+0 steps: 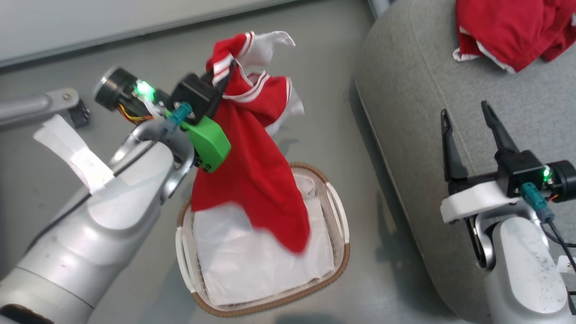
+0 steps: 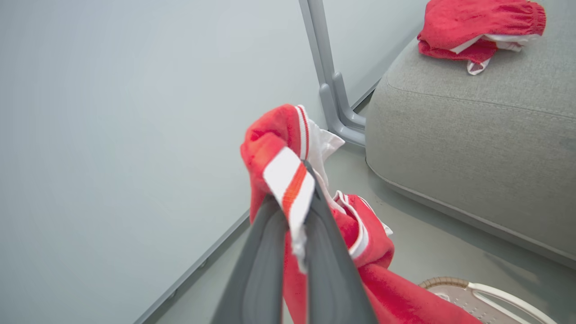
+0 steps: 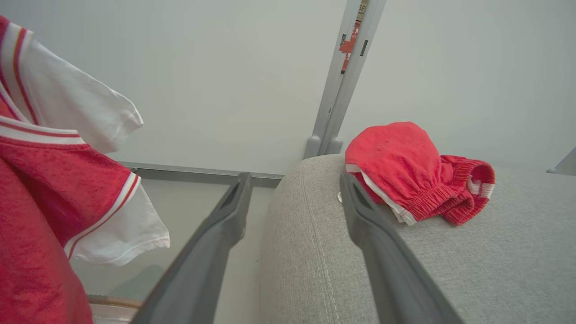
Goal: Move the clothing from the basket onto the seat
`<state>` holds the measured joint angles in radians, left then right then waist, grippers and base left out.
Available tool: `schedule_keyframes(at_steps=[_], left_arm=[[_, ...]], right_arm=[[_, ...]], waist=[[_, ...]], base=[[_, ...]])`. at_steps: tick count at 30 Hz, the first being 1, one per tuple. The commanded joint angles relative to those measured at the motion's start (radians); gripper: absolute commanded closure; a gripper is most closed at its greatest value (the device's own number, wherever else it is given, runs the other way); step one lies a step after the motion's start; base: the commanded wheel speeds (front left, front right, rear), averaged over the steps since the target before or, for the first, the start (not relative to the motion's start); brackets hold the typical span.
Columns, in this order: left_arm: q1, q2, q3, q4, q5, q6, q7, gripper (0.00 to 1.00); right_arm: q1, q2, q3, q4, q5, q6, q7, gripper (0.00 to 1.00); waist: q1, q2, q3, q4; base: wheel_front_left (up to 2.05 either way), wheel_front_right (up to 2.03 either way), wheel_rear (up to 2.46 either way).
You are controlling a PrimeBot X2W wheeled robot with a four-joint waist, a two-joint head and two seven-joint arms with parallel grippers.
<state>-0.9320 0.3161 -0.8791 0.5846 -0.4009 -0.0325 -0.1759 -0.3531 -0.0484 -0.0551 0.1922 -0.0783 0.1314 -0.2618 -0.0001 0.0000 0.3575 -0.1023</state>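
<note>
The left claw (image 1: 227, 72) is pressed together on a striped edge of the red and white shirt (image 1: 252, 171), pinching it near the collar or sleeve. The shirt hangs from that pinch with its long axis running straight down. Its lower hem dangles over the open basket (image 1: 345, 258), which stands on the floor; the hem is blurred, so I cannot tell whether it clears the white liner (image 1: 252, 270).

The seat (image 1: 414, 90) lies to the robot's right of the left claw, with a strip of bare floor between the basket and the cushion's rounded edge. The other red garment (image 1: 508, 31) lies crumpled on the seat, further back. The coming move looks like a lift, drawing the shirt up so that it hangs straight above the basket.

The left forearm rises from the lower left, its wrist bent so the fingers point up and away from the robot. The right claw (image 1: 465, 109) is spread wide and empty, hovering above the seat's near edge. It is nearer the seat, but the left arm has the shirt.
</note>
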Motion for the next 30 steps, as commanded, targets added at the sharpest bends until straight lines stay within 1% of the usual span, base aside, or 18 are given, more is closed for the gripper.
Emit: schedule_keyframes(at_steps=[1, 5, 9, 13, 18, 25, 30], left_arm=[[-0.022, 0.016, 0.005, -0.023, 0.008, -0.005, 0.015, 1.0], [-0.067, 0.065, 0.013, -0.083, 0.009, -0.014, 0.068, 1.0], [-0.093, 0.089, 0.022, -0.124, -0.008, -0.02, 0.111, 1.0], [-0.112, 0.099, 0.03, -0.135, -0.022, -0.021, 0.146, 1.0], [-0.127, 0.097, 0.029, -0.115, -0.028, -0.017, 0.164, 1.0], [-0.135, 0.072, 0.017, -0.104, -0.038, -0.011, 0.18, 1.0], [-0.146, 0.051, 0.008, -0.111, -0.041, -0.007, 0.194, 1.0]], right_arm=[[0.025, -0.004, 0.008, 0.009, 0.005, -0.001, -0.005, 0.0], [0.037, -0.004, 0.043, 0.027, 0.013, -0.001, -0.005, 0.0], [0.043, -0.004, 0.076, 0.044, 0.018, -0.001, -0.005, 0.0], [0.046, -0.004, 0.114, 0.06, 0.024, -0.001, -0.005, 0.0], [0.047, -0.004, 0.164, 0.073, 0.037, -0.001, -0.005, 0.0], [0.052, -0.004, 0.232, 0.083, 0.059, -0.001, -0.005, 0.0], [0.043, -0.003, 0.292, 0.085, 0.103, -0.001, -0.005, 0.0]], waist=[[0.0001, 0.0, -0.16, 0.047], [0.0001, 0.0, -0.221, 0.03], [0.0001, 0.0, -0.264, 0.015], [0.0001, 0.0, -0.296, 0.006], [0.0001, 0.0, -0.319, 0.0], [0.0001, 0.0, -0.345, 0.01], [0.0001, 0.0, -0.355, 0.023]], base=[[0.0, 0.0, 0.0], [0.0, 0.0, 0.0], [0.0, 0.0, 0.0], [0.0, 0.0, 0.0], [0.0, 0.0, 0.0], [0.0, 0.0, 0.0], [0.0, 0.0, 0.0]])
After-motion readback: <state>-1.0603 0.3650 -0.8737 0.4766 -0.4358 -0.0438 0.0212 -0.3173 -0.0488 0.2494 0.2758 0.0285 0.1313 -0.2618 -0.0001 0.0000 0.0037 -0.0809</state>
